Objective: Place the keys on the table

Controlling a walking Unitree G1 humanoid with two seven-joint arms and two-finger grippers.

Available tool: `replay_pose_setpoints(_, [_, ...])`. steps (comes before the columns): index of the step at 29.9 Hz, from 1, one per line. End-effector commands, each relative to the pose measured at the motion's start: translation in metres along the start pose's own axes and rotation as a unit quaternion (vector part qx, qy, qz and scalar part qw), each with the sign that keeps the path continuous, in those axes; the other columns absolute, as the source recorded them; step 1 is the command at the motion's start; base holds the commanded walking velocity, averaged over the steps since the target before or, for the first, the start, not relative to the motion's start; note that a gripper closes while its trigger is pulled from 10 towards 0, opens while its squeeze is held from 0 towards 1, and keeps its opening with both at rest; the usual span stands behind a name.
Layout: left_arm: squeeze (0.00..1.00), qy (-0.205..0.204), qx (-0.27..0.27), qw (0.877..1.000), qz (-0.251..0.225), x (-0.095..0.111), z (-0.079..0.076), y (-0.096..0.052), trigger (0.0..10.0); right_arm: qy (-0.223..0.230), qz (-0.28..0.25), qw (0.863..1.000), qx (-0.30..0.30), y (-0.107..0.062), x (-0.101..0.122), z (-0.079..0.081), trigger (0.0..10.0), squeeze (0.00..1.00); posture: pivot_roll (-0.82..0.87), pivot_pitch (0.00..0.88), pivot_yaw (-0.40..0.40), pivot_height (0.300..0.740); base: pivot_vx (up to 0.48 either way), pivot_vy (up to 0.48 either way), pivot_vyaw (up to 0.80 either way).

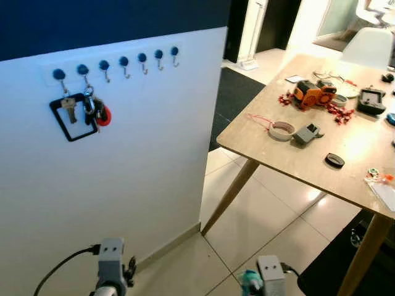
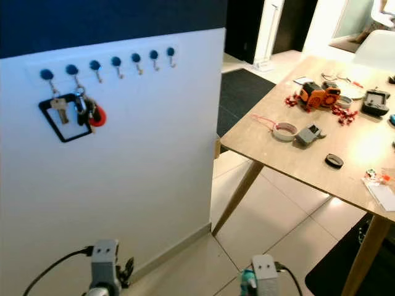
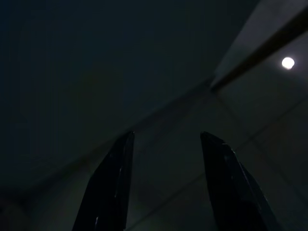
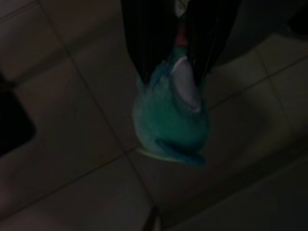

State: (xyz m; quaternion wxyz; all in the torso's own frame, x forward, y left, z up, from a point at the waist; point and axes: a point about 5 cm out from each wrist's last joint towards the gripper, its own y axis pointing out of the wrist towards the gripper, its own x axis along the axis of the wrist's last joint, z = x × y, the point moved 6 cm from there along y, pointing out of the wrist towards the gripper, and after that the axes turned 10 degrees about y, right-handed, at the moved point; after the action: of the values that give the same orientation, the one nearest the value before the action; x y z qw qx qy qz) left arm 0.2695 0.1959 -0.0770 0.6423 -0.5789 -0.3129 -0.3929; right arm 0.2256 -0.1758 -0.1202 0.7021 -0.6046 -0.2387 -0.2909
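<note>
Right gripper (image 4: 180,53) hangs low over the floor tiles (image 1: 259,222), fingers clamped on a teal soft keychain toy (image 4: 171,120) dangling just past the tips. Left gripper (image 3: 166,183) idle, fingers spread, nothing between them. Ahead and above both: other keys (image 1: 92,110) on the wall hooks (image 1: 123,63). Wooden table (image 1: 308,154) farther off to the right, cluttered.
</note>
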Motion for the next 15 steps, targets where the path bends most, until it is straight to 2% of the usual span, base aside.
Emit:
replay_pose_setpoints(1, [0.0, -0.002, 0.003, 1.0, 0.025, -0.0177, 0.0016, -0.0076, 10.0, 0.004, 0.002, 1.0, 0.007, 0.0002, -0.0032, 0.006, 10.0, 0.0, 0.03, 0.018, 0.009, 0.74, 0.0, 0.0, -0.8])
replay_pose_setpoints(15, [0.0, -0.011, 0.01, 1.0, 0.021, -0.0177, 0.004, -0.0084, 10.0, 0.001, 0.004, 1.0, 0.01, 0.0005, -0.0034, 0.0071, 10.0, 0.0, 0.03, 0.022, 0.006, 0.74, 0.0, 0.0, -0.8])
